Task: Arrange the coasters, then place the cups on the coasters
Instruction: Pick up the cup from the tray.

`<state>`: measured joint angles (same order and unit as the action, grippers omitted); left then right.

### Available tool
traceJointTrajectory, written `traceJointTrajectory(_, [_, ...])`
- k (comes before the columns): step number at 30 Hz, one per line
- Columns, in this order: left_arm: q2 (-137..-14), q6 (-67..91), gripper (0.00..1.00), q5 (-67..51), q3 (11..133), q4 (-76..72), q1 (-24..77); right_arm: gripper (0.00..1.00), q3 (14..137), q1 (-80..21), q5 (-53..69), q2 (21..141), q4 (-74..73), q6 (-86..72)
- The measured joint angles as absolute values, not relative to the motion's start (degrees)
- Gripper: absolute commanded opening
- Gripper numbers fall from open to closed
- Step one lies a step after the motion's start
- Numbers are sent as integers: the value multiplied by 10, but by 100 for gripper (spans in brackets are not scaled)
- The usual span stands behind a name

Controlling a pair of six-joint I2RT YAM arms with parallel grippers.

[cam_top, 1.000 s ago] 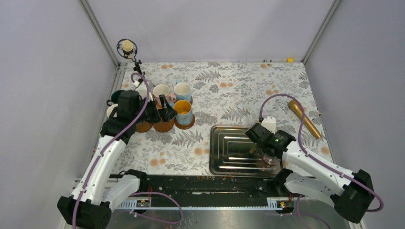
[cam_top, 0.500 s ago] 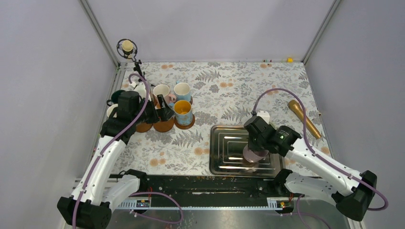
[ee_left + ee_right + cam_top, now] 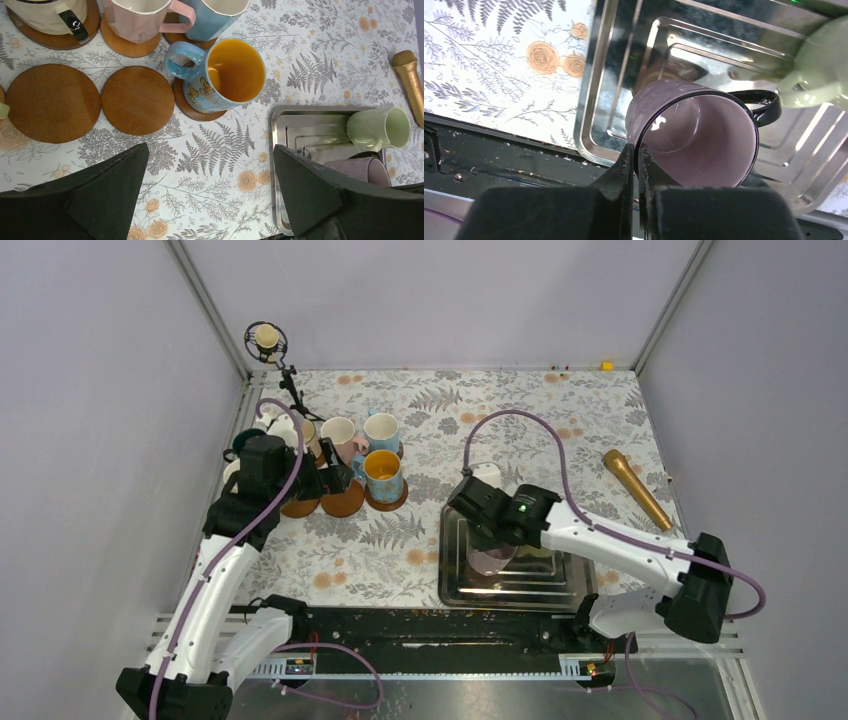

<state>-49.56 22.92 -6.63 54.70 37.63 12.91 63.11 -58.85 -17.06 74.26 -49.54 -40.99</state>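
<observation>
My right gripper (image 3: 636, 152) is shut on the rim of the mauve cup (image 3: 694, 135), one finger inside and one outside. It holds the cup tilted over the steel tray (image 3: 619, 75). From above, that gripper (image 3: 488, 538) and the mauve cup (image 3: 490, 560) are over the tray's left part. A pale green cup (image 3: 824, 65) stands upright in the tray. My left gripper (image 3: 210, 152) hangs open above the cloth, near two bare coasters (image 3: 52, 102) (image 3: 137, 100). A blue cup with an orange inside (image 3: 225, 75) stands on a coaster (image 3: 197, 111). Pink (image 3: 142, 17), light blue (image 3: 215, 12) and beige (image 3: 45, 12) cups stand on coasters behind.
A gold cylinder (image 3: 635, 488) lies at the table's right side. A small stand with a round head (image 3: 266, 338) rises at the back left corner. The cups and coasters cluster at the left (image 3: 345, 455). Grey walls enclose the table.
My right gripper closed on the mauve cup's rim, lifted it and carried it leftward across the tray. The left arm stayed almost still, its gripper open.
</observation>
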Motion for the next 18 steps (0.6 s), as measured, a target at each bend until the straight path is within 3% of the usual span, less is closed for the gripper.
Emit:
traceJointTrajectory(11, [-493, 229, 98, -53, 547, 377, 129, 1, 671, -644, -168, 840, -453, -410])
traceJointTrajectory(18, [-493, 229, 98, -52, 547, 376, 129, 18, 672, -665, -168, 871, -448, -411])
